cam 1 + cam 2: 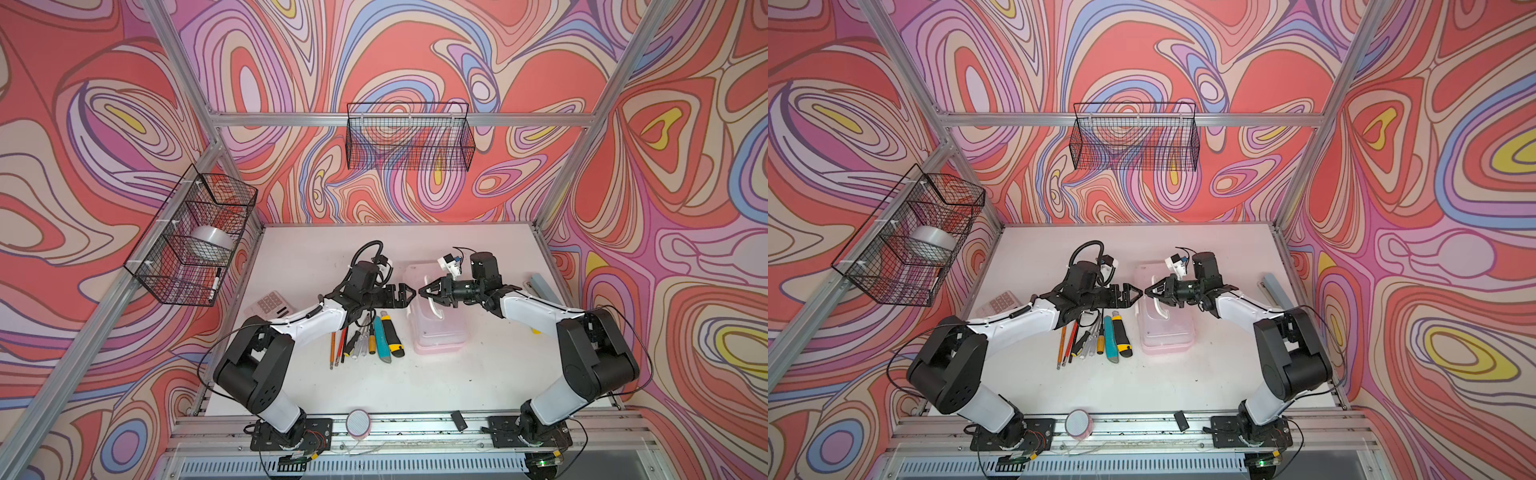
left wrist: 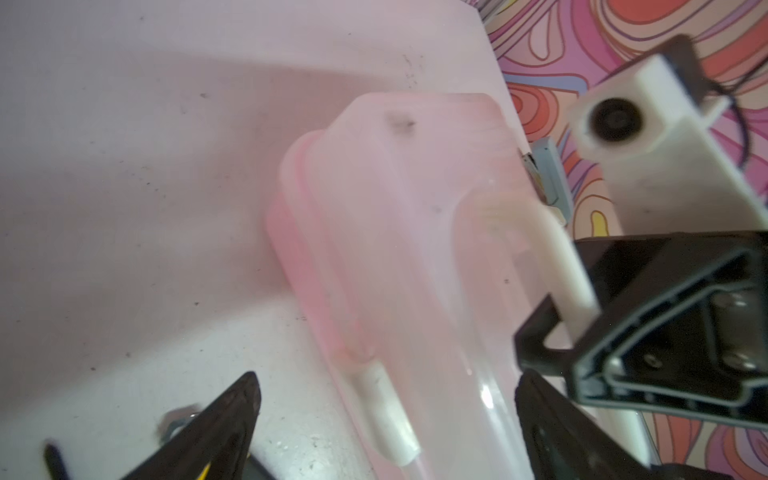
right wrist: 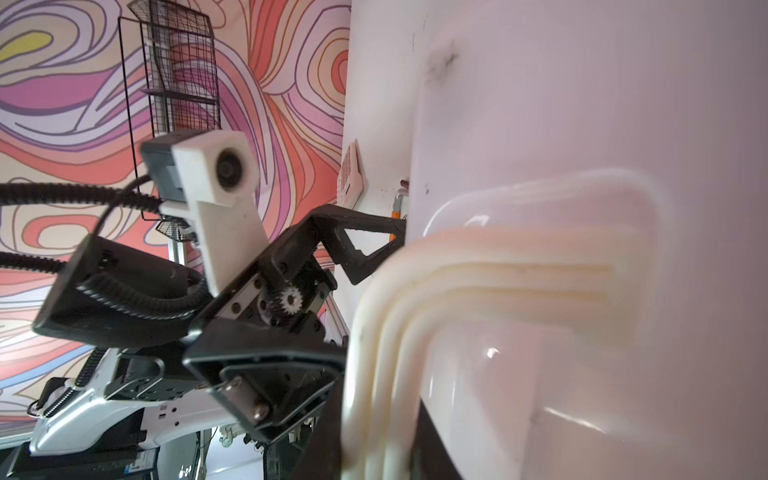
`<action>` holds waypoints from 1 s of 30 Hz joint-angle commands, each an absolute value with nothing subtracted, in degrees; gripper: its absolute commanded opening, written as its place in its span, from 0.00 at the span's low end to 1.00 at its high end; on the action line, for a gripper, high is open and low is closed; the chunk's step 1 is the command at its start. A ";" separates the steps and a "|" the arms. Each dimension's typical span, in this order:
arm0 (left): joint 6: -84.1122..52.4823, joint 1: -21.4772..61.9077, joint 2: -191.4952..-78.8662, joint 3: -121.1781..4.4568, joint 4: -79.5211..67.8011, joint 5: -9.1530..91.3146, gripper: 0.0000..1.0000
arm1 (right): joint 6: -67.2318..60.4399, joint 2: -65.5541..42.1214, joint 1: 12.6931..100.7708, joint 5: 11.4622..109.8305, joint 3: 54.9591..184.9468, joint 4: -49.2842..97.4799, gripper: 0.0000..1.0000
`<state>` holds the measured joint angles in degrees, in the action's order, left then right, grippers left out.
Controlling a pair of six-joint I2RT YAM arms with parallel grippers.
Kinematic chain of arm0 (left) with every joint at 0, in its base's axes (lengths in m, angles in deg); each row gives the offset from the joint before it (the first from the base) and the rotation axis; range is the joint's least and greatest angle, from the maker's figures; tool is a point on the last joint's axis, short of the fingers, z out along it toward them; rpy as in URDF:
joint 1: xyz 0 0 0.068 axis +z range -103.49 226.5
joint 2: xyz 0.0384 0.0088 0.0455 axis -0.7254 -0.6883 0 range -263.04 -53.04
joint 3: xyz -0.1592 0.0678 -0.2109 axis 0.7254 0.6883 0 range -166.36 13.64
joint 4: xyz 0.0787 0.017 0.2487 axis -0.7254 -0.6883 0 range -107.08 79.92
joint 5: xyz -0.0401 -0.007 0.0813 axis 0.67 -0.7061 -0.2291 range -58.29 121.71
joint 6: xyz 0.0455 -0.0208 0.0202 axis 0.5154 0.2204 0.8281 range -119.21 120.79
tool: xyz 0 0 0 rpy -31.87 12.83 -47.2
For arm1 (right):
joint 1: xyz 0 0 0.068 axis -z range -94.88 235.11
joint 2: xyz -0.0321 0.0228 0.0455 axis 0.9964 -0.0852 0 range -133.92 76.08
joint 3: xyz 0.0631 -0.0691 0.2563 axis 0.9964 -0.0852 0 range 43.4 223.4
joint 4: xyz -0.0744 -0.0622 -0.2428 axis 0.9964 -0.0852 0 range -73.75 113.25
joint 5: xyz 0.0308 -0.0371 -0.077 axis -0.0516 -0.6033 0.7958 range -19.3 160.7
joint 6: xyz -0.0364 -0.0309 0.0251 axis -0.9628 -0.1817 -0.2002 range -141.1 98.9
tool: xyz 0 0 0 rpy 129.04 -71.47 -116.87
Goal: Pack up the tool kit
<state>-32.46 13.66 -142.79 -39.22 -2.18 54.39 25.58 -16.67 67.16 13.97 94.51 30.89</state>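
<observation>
With the right gripper point(image 1: 423, 292) nipped on the white handle point(image 1: 435, 309) of the tool kit point(image 1: 440, 332), lying shut just right of the worktop's point(image 1: 457, 386) middle, a pull may drag it bodily unless the wide-open, empty left gripper point(image 1: 411, 294) steadies it

Tools point(image 1: 365, 338) left of case point(image 1: 440, 332); calculator point(image 1: 270, 305) farther left; bar point(image 1: 544, 286) right of case.
</observation>
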 commanded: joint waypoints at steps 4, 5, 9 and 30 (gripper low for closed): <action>-35.75 13.11 -136.85 -35.30 0.47 57.48 0.96 | 27.31 -16.47 69.23 9.39 90.58 44.09 0.00; -36.57 13.19 -135.97 -34.17 1.46 57.54 0.96 | 29.43 -16.67 70.16 8.46 89.60 47.13 0.00; -39.29 13.49 -133.37 -30.62 5.05 58.01 0.95 | 34.04 -17.12 72.01 6.20 87.55 54.06 0.00; -52.98 14.77 -138.52 -22.92 29.24 65.45 0.91 | 68.35 -32.41 77.28 1.95 80.56 106.56 0.00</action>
